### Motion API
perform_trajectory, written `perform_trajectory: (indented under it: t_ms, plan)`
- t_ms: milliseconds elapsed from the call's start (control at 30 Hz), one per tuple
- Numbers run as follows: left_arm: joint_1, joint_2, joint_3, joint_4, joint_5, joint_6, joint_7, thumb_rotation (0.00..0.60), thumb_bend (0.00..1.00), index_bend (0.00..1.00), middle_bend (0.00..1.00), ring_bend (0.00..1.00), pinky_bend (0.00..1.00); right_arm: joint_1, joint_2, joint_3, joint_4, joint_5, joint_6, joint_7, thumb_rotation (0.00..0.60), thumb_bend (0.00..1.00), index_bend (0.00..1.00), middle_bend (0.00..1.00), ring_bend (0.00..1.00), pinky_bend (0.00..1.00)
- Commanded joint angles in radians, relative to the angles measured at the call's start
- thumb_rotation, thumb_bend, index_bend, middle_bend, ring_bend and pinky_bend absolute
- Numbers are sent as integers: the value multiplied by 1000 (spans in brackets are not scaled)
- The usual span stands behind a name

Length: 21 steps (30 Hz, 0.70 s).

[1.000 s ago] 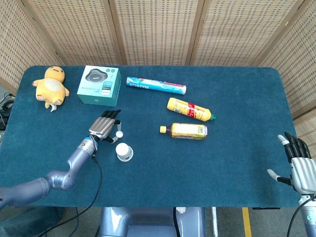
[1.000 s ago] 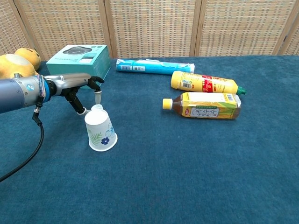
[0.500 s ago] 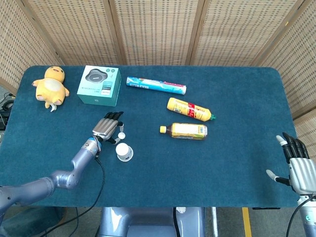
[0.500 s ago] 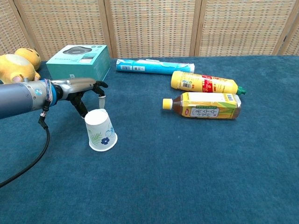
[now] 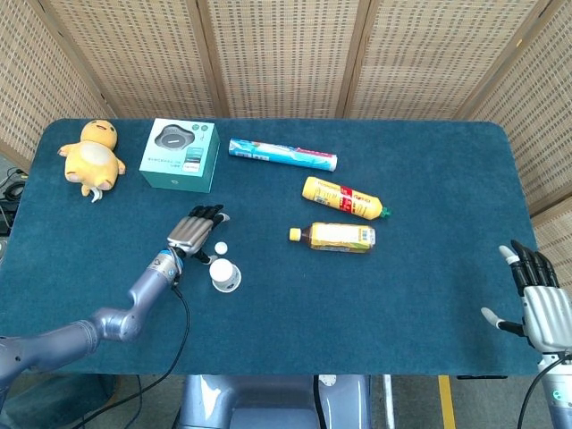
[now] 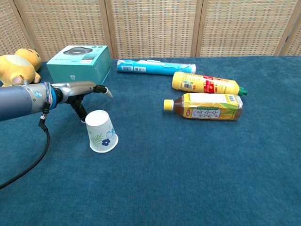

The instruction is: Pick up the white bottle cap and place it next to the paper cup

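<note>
The white bottle cap (image 5: 221, 248) lies on the blue table just behind the paper cup (image 5: 224, 274), which stands upside down with a leaf print (image 6: 101, 131). In the chest view the cup hides the cap. My left hand (image 5: 192, 232) hovers just left of the cap with its fingers stretched out and apart, holding nothing; in the chest view the left hand (image 6: 87, 88) reaches flat above the cup's far side. My right hand (image 5: 541, 304) is off the table's near right corner, fingers spread and empty.
A teal box (image 5: 180, 155) and a yellow plush toy (image 5: 92, 156) sit at the back left. A long tube (image 5: 282, 154) lies behind a yellow bottle (image 5: 344, 197) and a tea bottle (image 5: 335, 236) at centre right. The table's (image 5: 429, 295) edge runs near my right hand.
My left hand held the cap pinched above the table beside the cup; its fingers have now straightened and the cap lies on the cloth. The right hand stayed put.
</note>
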Motion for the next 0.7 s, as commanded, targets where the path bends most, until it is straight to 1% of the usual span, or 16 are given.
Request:
perform_trajectory:
  t_ms: [33,133,267,367,500,567,700]
  plan:
    - [21,43,-12,-39,44,16,-58,600,220,53,0,0,0,-1,1,-1,-1,-1,1,1,600,0,67,0,0,0]
    - [56,105,-19,-95,105,72,-115,600,195,1,0,0,0,-1,1,-2,-3,-5,2,1,600,0,68,0,0,0]
    - [118,206,-15,-180,195,171,-187,600,178,0,0,0,0,-2,3,-5,-8,-11,6,1,600,0,67,0,0,0]
    - [171,290,0,-245,264,250,-233,600,155,0,0,0,0,-4,6,-7,-14,-18,12,2,600,0,68,0,0,0]
    - [250,383,31,-312,340,370,-261,600,90,0,0,0,0,-6,11,-9,-22,-30,22,6,600,0,68,0,0,0]
    - [303,424,46,-344,341,438,-237,600,76,0,0,0,0,-7,13,-10,-24,-34,25,7,600,0,67,0,0,0]
    - [416,479,53,-438,277,582,-166,600,73,0,0,0,0,-8,13,-9,-19,-41,34,-5,600,0,68,0,0,0]
